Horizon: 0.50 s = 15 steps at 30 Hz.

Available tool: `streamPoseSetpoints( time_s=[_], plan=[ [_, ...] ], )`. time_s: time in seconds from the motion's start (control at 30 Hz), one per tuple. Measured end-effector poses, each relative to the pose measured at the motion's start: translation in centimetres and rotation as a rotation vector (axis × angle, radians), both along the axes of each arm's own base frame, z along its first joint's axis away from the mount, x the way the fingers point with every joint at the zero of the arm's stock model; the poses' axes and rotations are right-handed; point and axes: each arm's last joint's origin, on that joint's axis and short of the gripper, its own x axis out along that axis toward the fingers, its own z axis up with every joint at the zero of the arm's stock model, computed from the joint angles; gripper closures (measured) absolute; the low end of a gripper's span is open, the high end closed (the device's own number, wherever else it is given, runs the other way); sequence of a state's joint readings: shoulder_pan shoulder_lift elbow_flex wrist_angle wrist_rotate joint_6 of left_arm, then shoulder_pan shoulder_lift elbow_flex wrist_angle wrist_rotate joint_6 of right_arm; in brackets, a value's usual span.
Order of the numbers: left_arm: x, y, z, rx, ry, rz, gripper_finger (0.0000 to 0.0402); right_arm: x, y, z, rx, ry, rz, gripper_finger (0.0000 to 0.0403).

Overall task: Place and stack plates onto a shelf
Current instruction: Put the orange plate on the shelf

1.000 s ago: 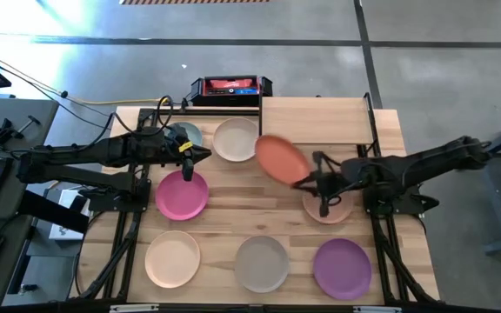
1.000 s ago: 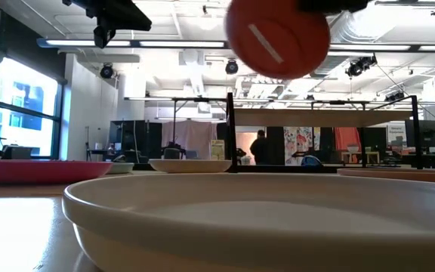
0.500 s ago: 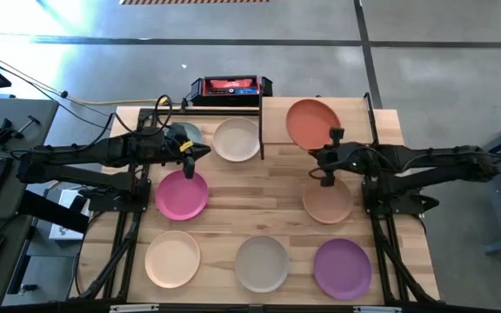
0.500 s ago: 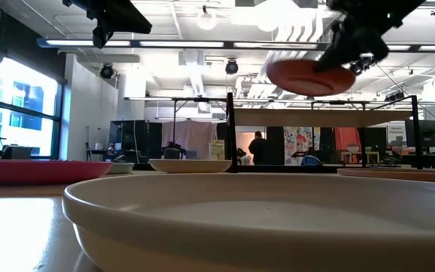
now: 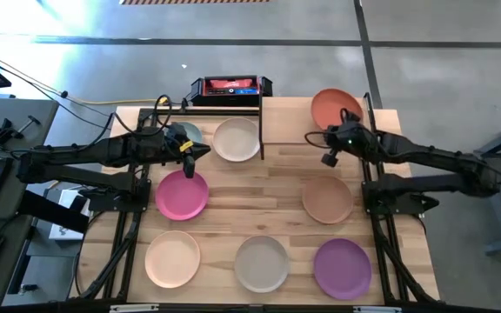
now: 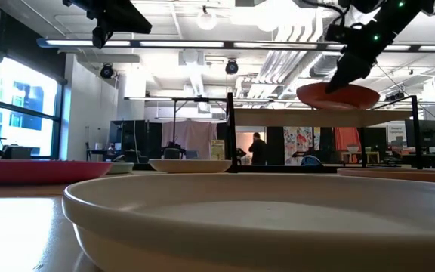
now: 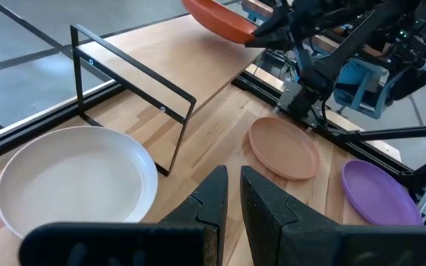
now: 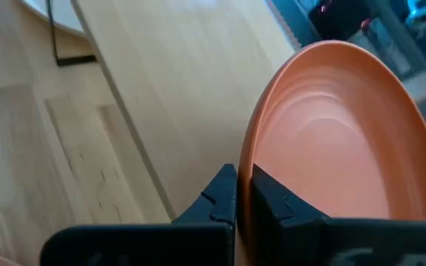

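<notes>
From worktop height, my right tool pinches the rim of the orange-red plate, holding it just above the shelf board. A pale plate fills the foreground, with the magenta plate at the left edge and the cream plate farther back. My left tool hangs high at upper left, and a person stands in the room behind.

Bright overhead ceiling lights; near cream plate blurred.
</notes>
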State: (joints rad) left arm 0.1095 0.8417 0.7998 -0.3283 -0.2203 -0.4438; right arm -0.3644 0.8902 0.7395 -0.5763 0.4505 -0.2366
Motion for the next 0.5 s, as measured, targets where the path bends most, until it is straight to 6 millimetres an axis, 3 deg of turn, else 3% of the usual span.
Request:
streamPoseSetpoints(
  time_s=[0.5],
  plan=[
    [-0.01,0.03,0.0,0.003,0.0,0.009,0.0374,-0.99,-0.75,-0.66,0.109,0.02,-0.07,0.0403]
  ],
)
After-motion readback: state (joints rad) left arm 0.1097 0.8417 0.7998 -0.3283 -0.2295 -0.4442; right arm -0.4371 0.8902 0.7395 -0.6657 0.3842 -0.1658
